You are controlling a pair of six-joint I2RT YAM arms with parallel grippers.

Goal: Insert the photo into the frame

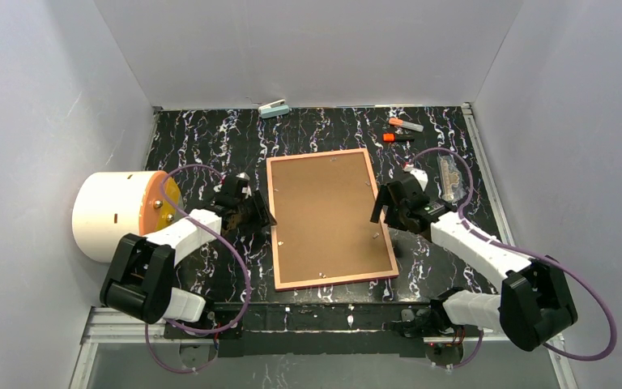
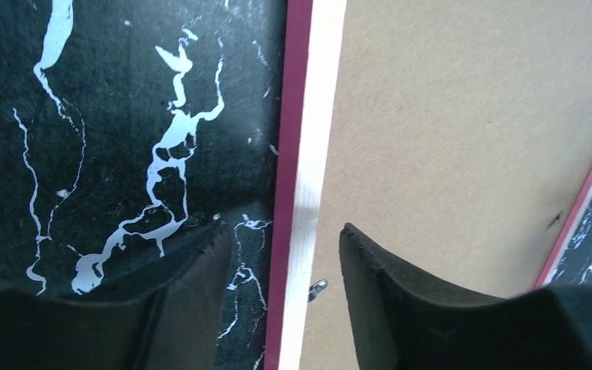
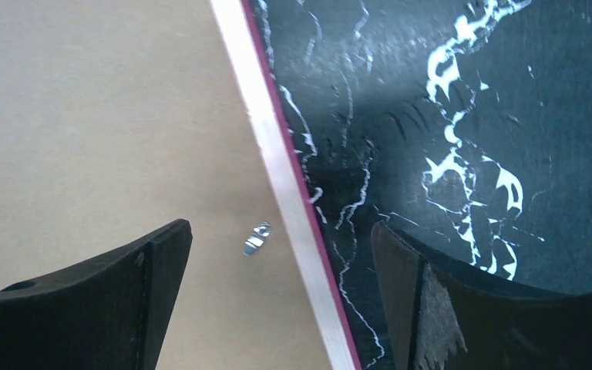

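Black white-veined marble-look table (image 1: 202,138), and flat in the middle of it lies the thin rectangular frame (image 2: 312,154), pale wood-coloured back up, pink showing only along its outer edge. A brown cardboard backing board (image 1: 328,215) fills the opening and looks seated level inside the rails. The photo is not visible in any view. My read is that it sits under the board, but nothing here confirms that. If so, insertion is essentially done and what's left is locking the back and perhaps flipping the frame face up. A big white drum with an orange end (image 1: 113,215) lies on its side at the table's left, well apart from the frame and out of play. The left gripper (image 2: 284,240) straddles the frame's left rail with its jaws apart, gripping nothing: one finger is over the table, the other over the board. The right gripper (image 3: 281,231) does the same on the right rail, spread wider (nothing pinched either). A small metal tab (image 3: 256,238) sits on the board just beside the right rail, and I can't tell whether it is turned to hold. Orange-capped markers (image 1: 405,124) lie near the far edge.
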